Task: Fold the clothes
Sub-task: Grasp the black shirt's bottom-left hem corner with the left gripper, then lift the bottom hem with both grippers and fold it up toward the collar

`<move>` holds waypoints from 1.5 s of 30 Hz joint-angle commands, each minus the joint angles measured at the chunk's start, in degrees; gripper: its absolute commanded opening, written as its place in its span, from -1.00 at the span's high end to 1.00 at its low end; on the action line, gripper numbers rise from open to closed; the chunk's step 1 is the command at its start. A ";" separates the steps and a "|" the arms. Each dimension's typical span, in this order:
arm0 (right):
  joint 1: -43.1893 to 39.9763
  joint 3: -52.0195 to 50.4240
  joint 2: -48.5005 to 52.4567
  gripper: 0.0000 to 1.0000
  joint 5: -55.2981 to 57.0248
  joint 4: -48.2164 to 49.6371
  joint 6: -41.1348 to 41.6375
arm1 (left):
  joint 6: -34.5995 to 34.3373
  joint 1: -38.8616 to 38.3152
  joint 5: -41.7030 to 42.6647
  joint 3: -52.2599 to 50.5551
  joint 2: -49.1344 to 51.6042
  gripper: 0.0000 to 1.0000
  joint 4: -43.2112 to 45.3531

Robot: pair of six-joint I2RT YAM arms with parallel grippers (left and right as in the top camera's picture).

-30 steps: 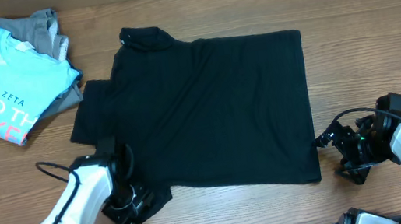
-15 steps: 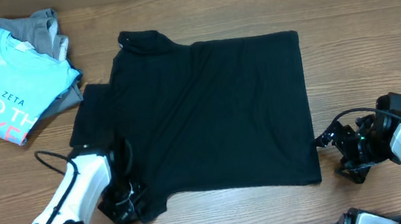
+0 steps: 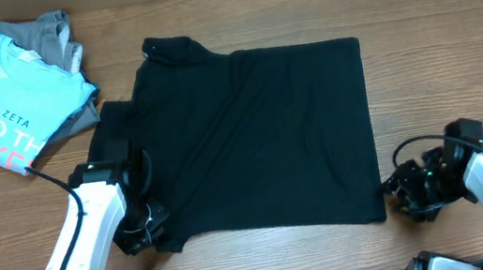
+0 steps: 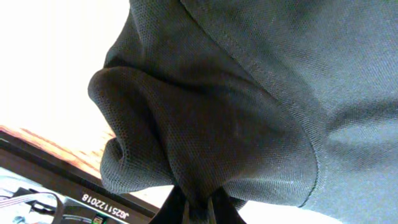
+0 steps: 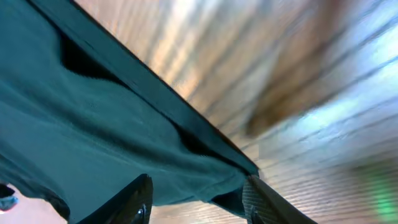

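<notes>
black t-shirt point(image 3: 260, 132) is lying spread on the wooden tabletop point(image 3: 433, 13). left hand point(image 4: 198, 210) is pinching its bunched near corner; right hand point(image 5: 198, 202) is half open astride the opposite hem corner. light blue t-shirt point(image 3: 0, 98), lettering showing "delta zeta", is resting on a grey garment point(image 3: 47, 34) at the far left.

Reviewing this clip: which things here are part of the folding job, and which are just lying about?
Part of the job:
- black T-shirt
- left claw, shut on the shirt's fabric
- right claw, open around the shirt's hem corner

Lying about:
- blue T-shirt
- grey garment
</notes>
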 commanded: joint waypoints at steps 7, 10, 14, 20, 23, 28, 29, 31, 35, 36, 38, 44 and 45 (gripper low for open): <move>1.11 -3.17 -1.07 -0.49 0.31 -1.62 2.49 | 2.40 -0.11 -1.40 0.98 -0.81 0.85 0.48; 1.27 -4.02 -1.07 0.02 0.11 -0.33 2.69 | 2.62 -0.11 -1.42 0.98 -0.81 0.84 0.85; 1.29 -5.31 -1.07 0.04 -0.09 0.74 3.10 | 2.95 -0.11 -1.42 0.98 -0.81 0.84 0.90; 1.29 -5.55 -1.03 -0.06 -0.11 1.01 3.15 | 3.43 -0.11 -1.42 0.98 -0.81 0.84 1.38; 1.29 -5.55 -1.03 0.13 -0.07 1.81 3.37 | 3.45 -0.11 -1.42 0.98 -0.81 0.83 1.75; 1.29 -5.55 -1.03 0.54 0.17 2.32 4.20 | 3.69 -0.11 -1.42 0.98 -0.81 0.83 1.75; 1.31 -5.55 -1.03 0.55 0.15 2.47 4.20 | 3.69 -0.11 -1.42 0.98 -0.81 0.83 1.75; 1.31 -5.55 -1.03 0.44 0.13 2.47 4.20 | 3.69 -0.11 -1.42 0.98 -0.81 0.83 1.79; 1.31 -7.13 -1.03 0.07 0.11 3.37 4.61 | 3.69 -0.11 -1.42 0.98 -0.81 0.83 1.79; 1.31 -8.09 -1.03 0.09 0.11 4.55 5.46 | 3.69 -0.11 -1.40 0.98 -0.81 0.82 1.79; 1.31 -9.53 -1.03 0.24 0.07 6.21 6.40 | 3.69 -0.11 -1.40 0.98 -0.81 0.83 1.81; 1.31 -8.09 -1.05 0.92 0.13 5.42 6.01 | 4.33 -0.11 -1.11 0.98 -0.81 0.83 1.70; 1.31 -7.15 -1.05 0.92 0.17 4.46 5.79 | 4.37 -0.11 -1.05 0.98 -0.81 0.83 1.70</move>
